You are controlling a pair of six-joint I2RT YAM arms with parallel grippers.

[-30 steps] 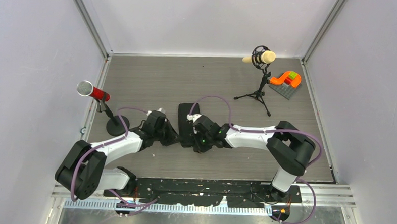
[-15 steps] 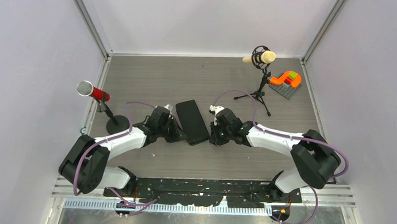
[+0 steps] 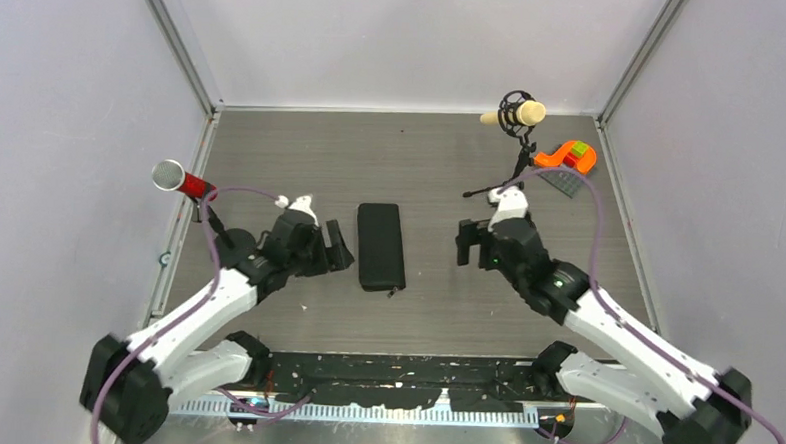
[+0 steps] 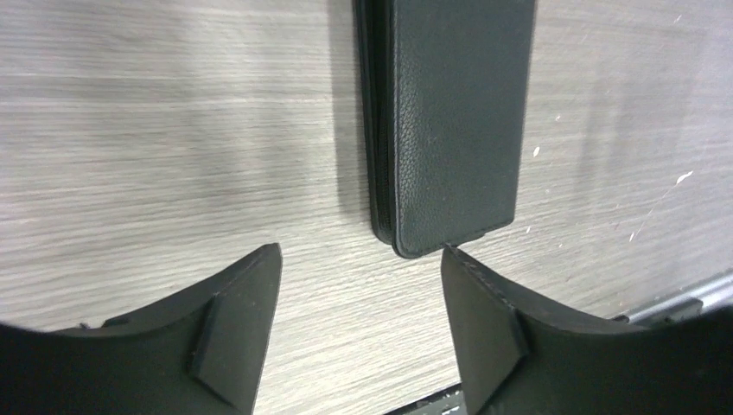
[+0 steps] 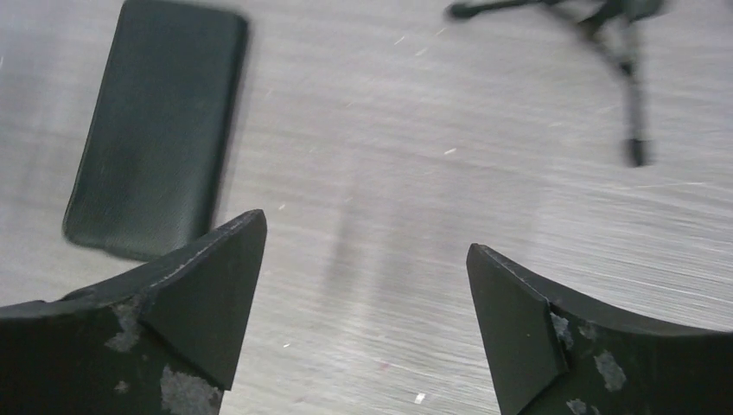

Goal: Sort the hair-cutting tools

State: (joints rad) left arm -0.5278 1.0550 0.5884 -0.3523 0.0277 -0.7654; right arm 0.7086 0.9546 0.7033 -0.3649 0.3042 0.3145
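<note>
No hair-cutting tools show in any view. A flat black zippered case [image 3: 381, 247] lies shut at the middle of the table. My left gripper [image 3: 340, 248] stands open just left of it. In the left wrist view the left gripper [image 4: 360, 251] holds nothing, and the near end of the case [image 4: 454, 112] lies just beyond the fingertips. My right gripper [image 3: 465, 243] is open to the right of the case, apart from it. In the right wrist view the right gripper [image 5: 365, 232] frames bare table, with the case [image 5: 160, 130] at the upper left.
A red-headed microphone [image 3: 183, 181] on a round base stands at the left edge. A cream microphone on a tripod [image 3: 514, 115] stands at the back right, its legs [image 5: 631, 112] ahead of my right gripper. Orange toy bricks [image 3: 566, 157] sit in the far right corner.
Both grippers were shut at the case one second ago. They have since opened and drawn apart to either side, and the case now lies straight between them.
</note>
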